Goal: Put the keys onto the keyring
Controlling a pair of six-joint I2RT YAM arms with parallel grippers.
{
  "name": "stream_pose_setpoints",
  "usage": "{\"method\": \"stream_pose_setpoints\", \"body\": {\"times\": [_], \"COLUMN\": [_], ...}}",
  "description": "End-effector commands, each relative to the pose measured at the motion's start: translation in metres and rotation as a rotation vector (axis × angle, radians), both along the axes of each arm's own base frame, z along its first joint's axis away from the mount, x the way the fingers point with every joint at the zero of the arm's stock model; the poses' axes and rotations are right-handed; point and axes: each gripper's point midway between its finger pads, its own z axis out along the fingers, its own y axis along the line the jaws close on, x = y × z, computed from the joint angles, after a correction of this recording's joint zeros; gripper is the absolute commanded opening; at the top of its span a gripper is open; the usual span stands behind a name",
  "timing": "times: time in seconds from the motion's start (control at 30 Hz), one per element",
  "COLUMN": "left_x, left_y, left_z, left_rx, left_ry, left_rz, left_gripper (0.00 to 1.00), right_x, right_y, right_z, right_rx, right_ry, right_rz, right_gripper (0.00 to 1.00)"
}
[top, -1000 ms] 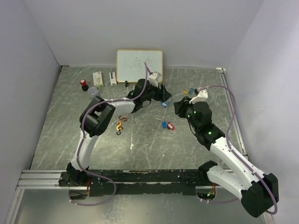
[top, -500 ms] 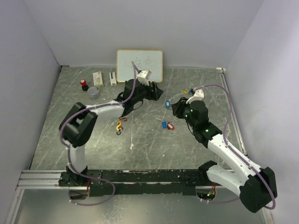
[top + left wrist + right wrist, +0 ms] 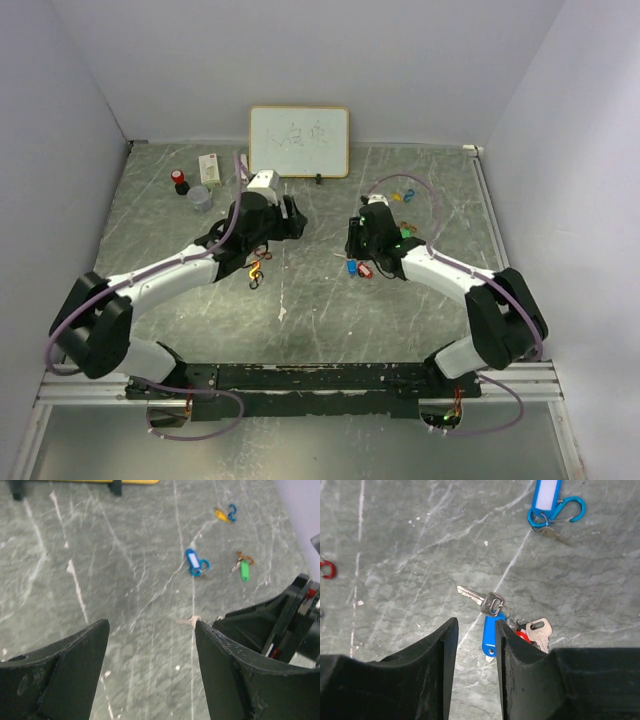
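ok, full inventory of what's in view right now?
whiteboard: 1, white, yellow frame, back centre
table: 1, grey marbled
small box: 1, white, back left
cup: 1, clear, by the box
red-topped object: 1, back left, too small to identify
carabiner clips: at least 2, orange and dark, beside the left arm
clipped blue tag: 1, on a blue carabiner, mid-table
keyed blue tag: 1, with a silver key, below the right gripper
red tag: 1, beside it
yellow tag: 1, back right
green tag: 1, back right
left gripper: black, open, empty
right gripper: black, slightly open, empty
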Motion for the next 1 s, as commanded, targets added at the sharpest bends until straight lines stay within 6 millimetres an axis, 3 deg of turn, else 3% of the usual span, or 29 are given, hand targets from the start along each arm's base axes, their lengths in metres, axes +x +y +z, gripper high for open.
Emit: {"method": "stream_pose_setpoints", "body": {"times": [0.0,0.3,0.47,0.97], "left_x": [-0.021,-0.044,-0.047,-0.048], "left_y": [0.028,0.056,0.061,0.063], "left_z": [-0.021,-0.047,-0.049,-0.052], "left_rx": [0.060,0.116,0.117,0.130], "left_ry": [0.079,0.135,0.130,0.135], "left_rz": [0.061,0.111,0.119,0.125], "left_gripper": [0.80,0.80,0.80,0.80], "right_x": [0.008,0.005,0.002,-0.004], "right_y": [-0.006,-0.012,-0.016,-0.022], "right_z": [-0.005,-0.029,-0.038,-0.055], "right_rx": [-0.055,-0.108,-0.132,-0.167], "right_ry": [0.029,0.102,0.125,0.160], "right_rz": [-0.049,-0.077,-0.082,-0.087], "right_gripper": [0.35,0.34,0.28,0.25]}}
